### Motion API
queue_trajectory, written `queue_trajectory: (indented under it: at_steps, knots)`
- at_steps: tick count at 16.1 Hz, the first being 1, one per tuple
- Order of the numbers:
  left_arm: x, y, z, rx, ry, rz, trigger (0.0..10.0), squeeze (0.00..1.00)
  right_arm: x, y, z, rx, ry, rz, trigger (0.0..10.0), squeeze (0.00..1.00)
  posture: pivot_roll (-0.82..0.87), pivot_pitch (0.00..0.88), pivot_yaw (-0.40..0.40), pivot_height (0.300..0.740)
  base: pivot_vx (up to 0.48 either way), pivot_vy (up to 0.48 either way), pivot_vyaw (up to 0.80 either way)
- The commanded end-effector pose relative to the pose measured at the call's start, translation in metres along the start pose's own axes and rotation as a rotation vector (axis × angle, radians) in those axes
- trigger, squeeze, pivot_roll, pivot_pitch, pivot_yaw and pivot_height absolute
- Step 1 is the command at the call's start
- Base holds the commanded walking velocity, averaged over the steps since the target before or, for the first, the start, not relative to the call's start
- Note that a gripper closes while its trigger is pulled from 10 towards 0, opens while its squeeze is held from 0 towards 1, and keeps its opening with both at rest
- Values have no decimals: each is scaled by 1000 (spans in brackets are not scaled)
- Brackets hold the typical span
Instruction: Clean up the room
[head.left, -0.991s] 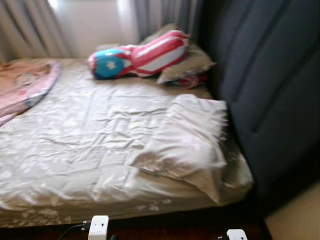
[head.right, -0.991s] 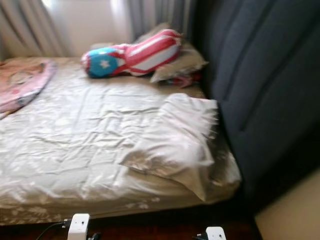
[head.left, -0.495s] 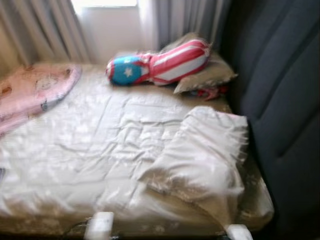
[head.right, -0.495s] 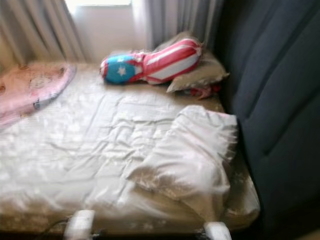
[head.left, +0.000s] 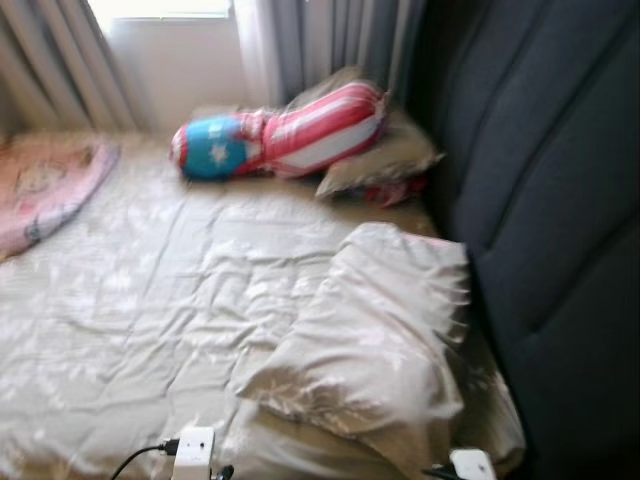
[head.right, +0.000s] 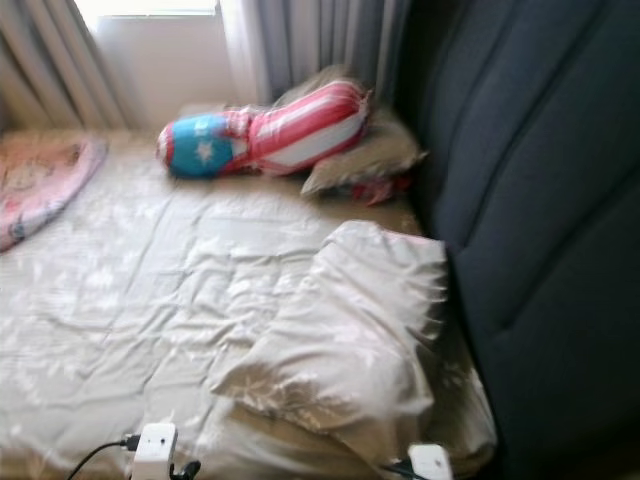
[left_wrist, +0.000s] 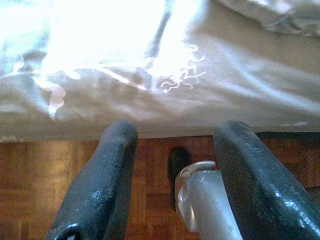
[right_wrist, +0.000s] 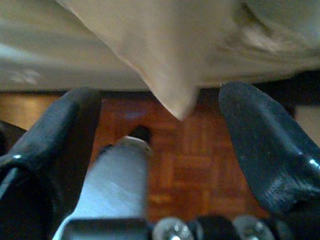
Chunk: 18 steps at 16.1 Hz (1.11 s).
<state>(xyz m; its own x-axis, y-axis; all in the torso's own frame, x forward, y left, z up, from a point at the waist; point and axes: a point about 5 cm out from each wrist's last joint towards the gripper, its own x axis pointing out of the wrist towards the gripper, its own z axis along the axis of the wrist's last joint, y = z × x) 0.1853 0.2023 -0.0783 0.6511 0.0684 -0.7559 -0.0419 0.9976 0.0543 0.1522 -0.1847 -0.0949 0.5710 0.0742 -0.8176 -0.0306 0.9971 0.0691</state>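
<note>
A: Where's the thing to tidy?

B: The rumpled beige pillow (head.left: 375, 335) lies on the bed (head.left: 150, 300) at about 5 o'clock in the head view, tight against the dark padded headboard (head.left: 550, 200) on the right. One corner of it hangs over the mattress edge; the right wrist view shows that corner dangling between the fingers (right_wrist: 265, 140) of the right gripper (right_wrist: 165, 135), which are spread wide and, I think, not touching it.

A: And the other claw?

B: The left gripper (left_wrist: 172, 150) is also spread, holding nothing, low at the bed's near edge above the parquet floor (left_wrist: 30, 170).

A: What else is about?

B: At 12 o'clock a red-and-white striped bolster with a blue starred end (head.left: 280, 135) rests on a second beige pillow (head.left: 385, 160). A pink blanket (head.left: 45, 185) sits at 10 o'clock. Grey curtains (head.left: 320, 45) hang behind.

A: Room to move?

B: The wrinkled sheet is open across the middle and left; the headboard closes the right side.
</note>
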Motion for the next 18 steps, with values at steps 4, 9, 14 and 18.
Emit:
queue_trajectory:
  at_steps: [4, 9, 14, 18]
  knots:
    - [5, -3, 40, -72, -188, -15, 10000, 0, -3, -3, 2, 23, -90, 11, 10000, 0, 33, 0, -28, 731, 0, 0, 0]
    - [5, -6, 108, -112, -464, -63, 10000, 0, 3, 43, 144, 52, -612, 133, 10000, 0, 17, 0, -15, 731, 0, 0, 0]
    - [-10, -3, 124, -84, -669, -58, 10000, 0, -3, 50, 139, 41, -690, 160, 10000, 0, 17, 0, -18, 731, 0, 0, 0]
    - [-22, 6, 124, -63, -742, -34, 10000, 0, -9, 39, 124, 55, -725, 107, 10000, 0, 9, 0, -20, 731, 0, 0, 0]
